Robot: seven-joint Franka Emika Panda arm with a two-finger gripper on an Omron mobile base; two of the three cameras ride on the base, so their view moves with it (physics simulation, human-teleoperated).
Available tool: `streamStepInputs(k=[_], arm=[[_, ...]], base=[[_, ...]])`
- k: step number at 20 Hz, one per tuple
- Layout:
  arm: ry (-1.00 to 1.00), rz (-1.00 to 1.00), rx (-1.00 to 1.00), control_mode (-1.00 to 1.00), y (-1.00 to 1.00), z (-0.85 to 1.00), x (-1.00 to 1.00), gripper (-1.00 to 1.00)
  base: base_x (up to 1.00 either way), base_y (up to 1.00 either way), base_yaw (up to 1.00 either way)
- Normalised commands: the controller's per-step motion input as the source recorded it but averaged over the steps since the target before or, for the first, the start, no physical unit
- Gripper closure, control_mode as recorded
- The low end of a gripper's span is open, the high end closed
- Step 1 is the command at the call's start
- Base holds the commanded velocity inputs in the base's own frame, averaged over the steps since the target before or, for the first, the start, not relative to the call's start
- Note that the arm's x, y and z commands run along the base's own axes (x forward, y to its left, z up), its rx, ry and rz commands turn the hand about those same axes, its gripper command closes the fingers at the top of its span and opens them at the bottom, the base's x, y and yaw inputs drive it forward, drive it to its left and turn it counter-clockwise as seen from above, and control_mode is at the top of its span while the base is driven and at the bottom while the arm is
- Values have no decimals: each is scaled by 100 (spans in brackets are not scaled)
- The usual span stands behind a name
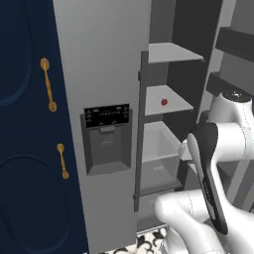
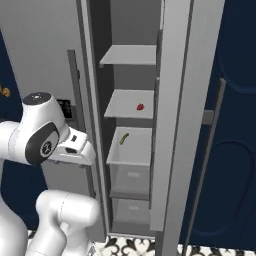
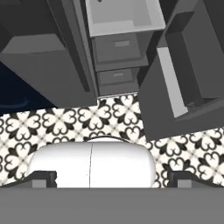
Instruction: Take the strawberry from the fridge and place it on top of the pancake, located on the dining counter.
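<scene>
Fridge (image 1: 106, 59) door open; strawberry (image 1: 164, 102) sits on middle shelf (image 2: 127, 107), untouched. Pincer is open. Next: raise hand, reach to berry.

Arm folding low, hand pointing down

The white arm (image 1: 218, 149) is bending sharply at its dark elbow joint, the forearm sloping down; in the right base view its round joint cap is sitting up high. The gripper (image 3: 111, 177) is facing the floor, its 2 finger tips (image 3: 43, 178) standing wide apart at the hand view's bottom corners, probably open.
</scene>
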Motion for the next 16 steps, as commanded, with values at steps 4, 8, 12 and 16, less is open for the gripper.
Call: streamStepInputs(k=[4, 8, 12, 16], arm=[[0, 0, 0, 100, 0, 0, 0, -100], [0, 0, 0, 100, 0, 0, 0, -100], [0, 0, 0, 100, 0, 0, 0, -100], [0, 0, 0, 100, 0, 0, 0, -100]], base=[[24, -17, -34], [43, -8, -31], [69, 0, -5], [77, -10, 2]])
